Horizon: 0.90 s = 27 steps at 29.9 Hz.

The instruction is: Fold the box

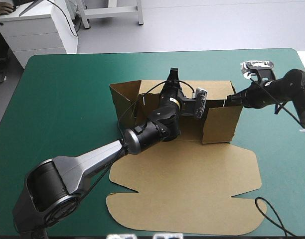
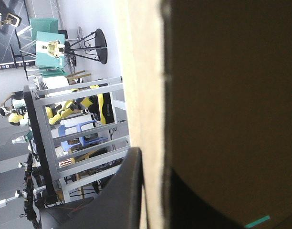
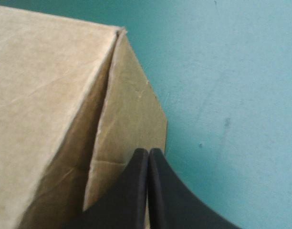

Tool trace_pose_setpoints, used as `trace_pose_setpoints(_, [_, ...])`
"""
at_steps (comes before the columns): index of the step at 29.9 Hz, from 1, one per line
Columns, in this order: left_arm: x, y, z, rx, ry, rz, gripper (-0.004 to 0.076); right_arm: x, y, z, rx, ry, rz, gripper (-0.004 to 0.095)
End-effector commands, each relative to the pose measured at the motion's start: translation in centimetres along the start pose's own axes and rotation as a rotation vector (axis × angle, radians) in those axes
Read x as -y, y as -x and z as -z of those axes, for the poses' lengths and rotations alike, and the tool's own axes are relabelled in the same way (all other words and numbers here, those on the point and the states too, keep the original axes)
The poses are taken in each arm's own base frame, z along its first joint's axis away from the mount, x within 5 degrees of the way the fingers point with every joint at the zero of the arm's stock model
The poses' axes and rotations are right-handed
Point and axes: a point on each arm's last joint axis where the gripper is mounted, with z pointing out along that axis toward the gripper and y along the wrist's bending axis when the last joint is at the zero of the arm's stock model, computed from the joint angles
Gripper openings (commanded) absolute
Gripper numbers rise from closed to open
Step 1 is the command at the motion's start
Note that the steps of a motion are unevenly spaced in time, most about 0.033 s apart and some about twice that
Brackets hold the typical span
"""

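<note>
On the worktop (image 1: pixel 68 89) the left arm (image 1: pixel 92 164) crowds the box (image 1: pixel 182 189), left fingers (image 2: pixel 122 191) pinching its far wall, right fingers (image 3: pixel 134 191) closed together against its right corner.

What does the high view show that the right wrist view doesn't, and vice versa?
Only the high view: the whole box, walls raised at its far end, lid flat on the near side, and the left tool shut on the far wall. Only the right wrist view: a close look at the corner flap at the right tool, its fingers together. Both: the right tool at the brown box on the teal-green cover.
</note>
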Motion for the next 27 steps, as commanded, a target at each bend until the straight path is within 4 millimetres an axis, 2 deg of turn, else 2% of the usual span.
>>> trace_pose_setpoints(1, [-0.1,-0.7,0.8,-0.038,-0.057,0.089,-0.0008,-0.9,-0.1,2.2,0.165,0.003,0.012,-0.0018])
trace_pose_setpoints(12, [-0.2,-0.5,0.8,-0.020,-0.051,0.089,-0.0008,-1.4,-4.0,2.0,0.266,-0.034,0.091,-0.0018])
trace_pose_setpoints(21, [-0.2,-0.5,0.8,-0.013,-0.049,0.089,-0.0008,-1.9,-4.8,2.0,0.235,-0.006,0.199,0.0001])
trace_pose_setpoints(23, [-0.2,-0.5,0.8,-0.011,-0.049,0.089,-0.0008,-1.7,-4.9,2.3,0.221,-0.037,0.240,0.0045])
trace_pose_setpoints(27, [-0.2,-0.3,0.7,0.003,-0.046,0.088,-0.0008,-1.5,-5.2,2.3,0.193,-0.068,0.284,0.0207])
